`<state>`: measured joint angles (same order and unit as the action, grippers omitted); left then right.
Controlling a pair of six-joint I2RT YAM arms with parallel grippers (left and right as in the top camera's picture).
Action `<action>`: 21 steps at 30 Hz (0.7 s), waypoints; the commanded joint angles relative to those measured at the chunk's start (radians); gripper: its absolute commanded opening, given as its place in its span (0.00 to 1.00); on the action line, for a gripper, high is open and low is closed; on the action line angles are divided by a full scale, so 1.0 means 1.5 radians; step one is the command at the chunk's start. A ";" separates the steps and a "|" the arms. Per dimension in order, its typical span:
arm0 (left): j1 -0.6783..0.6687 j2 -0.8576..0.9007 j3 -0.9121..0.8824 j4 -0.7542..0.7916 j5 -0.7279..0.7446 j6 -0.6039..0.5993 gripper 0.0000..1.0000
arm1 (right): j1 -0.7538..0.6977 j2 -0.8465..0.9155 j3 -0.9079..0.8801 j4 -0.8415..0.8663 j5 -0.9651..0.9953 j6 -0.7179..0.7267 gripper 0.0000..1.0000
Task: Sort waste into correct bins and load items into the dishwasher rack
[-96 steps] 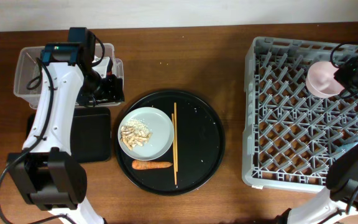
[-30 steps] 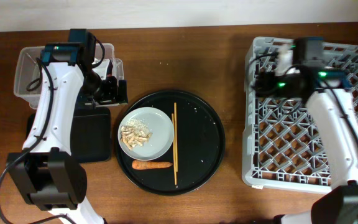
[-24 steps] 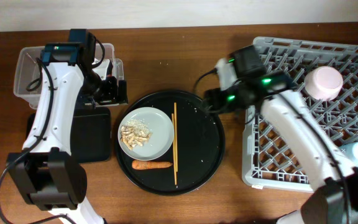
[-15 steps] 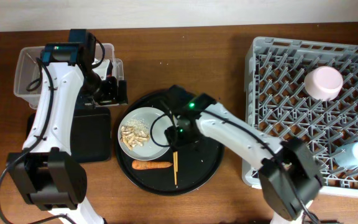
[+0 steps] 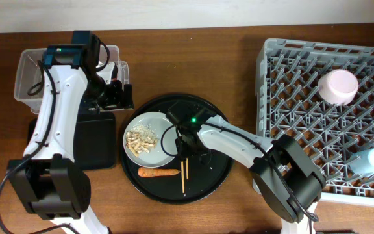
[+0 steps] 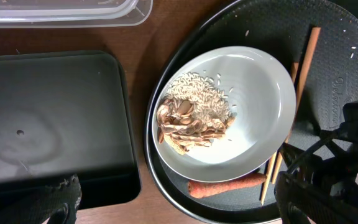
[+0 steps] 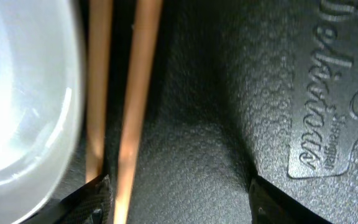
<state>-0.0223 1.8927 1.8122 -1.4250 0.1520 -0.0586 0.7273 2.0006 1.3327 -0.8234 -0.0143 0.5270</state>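
Note:
The pale plate (image 5: 152, 138) with beige food scraps (image 5: 140, 139) lies on the round black tray (image 5: 216, 123). The carrot (image 5: 159, 172) and chopsticks (image 5: 183, 177) lie beside it. My right gripper (image 5: 186, 139) is open, low over the chopsticks (image 7: 138, 93), one stick inside its left finger (image 7: 179, 205). My left gripper (image 5: 112, 95) is open and empty between the clear tub (image 5: 34, 75) and the flat black tray (image 5: 97, 140). Its view shows the plate (image 6: 260, 93), scraps (image 6: 191, 118) and carrot (image 6: 225, 186). The bowl (image 5: 338, 86) and blue cup (image 5: 369, 161) sit in the rack (image 5: 304, 110). The red wrapper is hidden.
The rack fills the right side of the table. The left arm covers part of the clear tub. Bare brown tabletop (image 5: 193, 58) lies between the tub and the rack, behind the round tray.
My right arm has swung left from the rack to the round tray and come down over the chopsticks. The bowl and cup stay in the rack. The left arm has not moved.

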 commanded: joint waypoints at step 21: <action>-0.001 -0.016 0.005 -0.004 -0.002 -0.001 0.99 | 0.000 -0.002 -0.002 -0.037 -0.002 0.055 0.04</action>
<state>-0.0223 1.8927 1.8122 -1.4269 0.1516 -0.0589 0.7273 2.0022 1.3312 -0.8639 -0.0036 0.6037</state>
